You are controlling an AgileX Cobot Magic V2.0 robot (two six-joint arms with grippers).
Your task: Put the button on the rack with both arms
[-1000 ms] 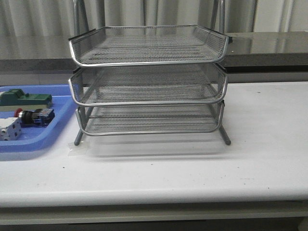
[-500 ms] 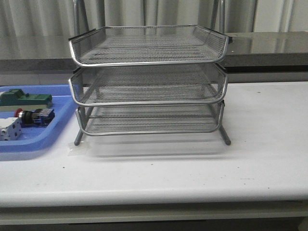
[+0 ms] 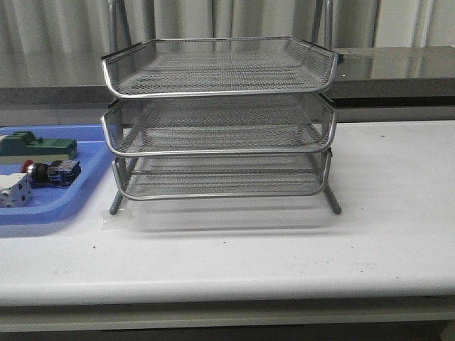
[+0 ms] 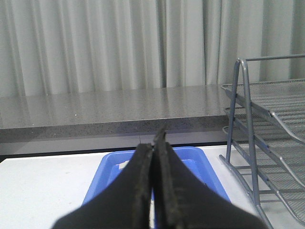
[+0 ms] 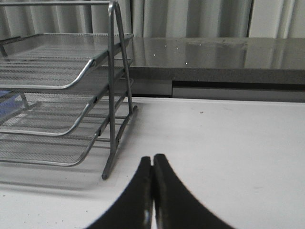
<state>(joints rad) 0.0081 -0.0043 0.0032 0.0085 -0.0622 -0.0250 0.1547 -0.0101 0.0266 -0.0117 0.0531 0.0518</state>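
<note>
Left gripper (image 4: 153,183) first: its two black fingers are pressed flat together, clenched with nothing between them, and nothing is touching them. Just beyond the fingertips sits the blue tray (image 4: 195,160), on the white table (image 4: 43,181); the fingers hide most of the tray's inside in this view. Off to one side rises the rack (image 4: 267,138), its grey frame post and sloping mesh tiers apart from the gripper.

Over to the right gripper (image 5: 152,191): same story, fingers squeezed together, empty, hanging above bare table (image 5: 224,152). The rack (image 5: 62,90) stands near it, one thin leg planted on the tabletop, not touched.

From the front, neither arm shows. Nearest is the white table (image 3: 284,256). On it, at the left edge, the blue tray (image 3: 50,213) holds three things: a white boxy part (image 3: 13,192) at the near side, the button (image 3: 51,172) lying on its side behind it with its red head pointing left and its blue block to the right, and a green block (image 3: 35,145) at the far side. Just right of the tray stands the rack (image 3: 220,121), three silver mesh tiers stacked on thin legs, and all three tiers look empty. Behind everything runs a grey counter (image 3: 398,67), then pale curtains (image 3: 234,18).
</note>
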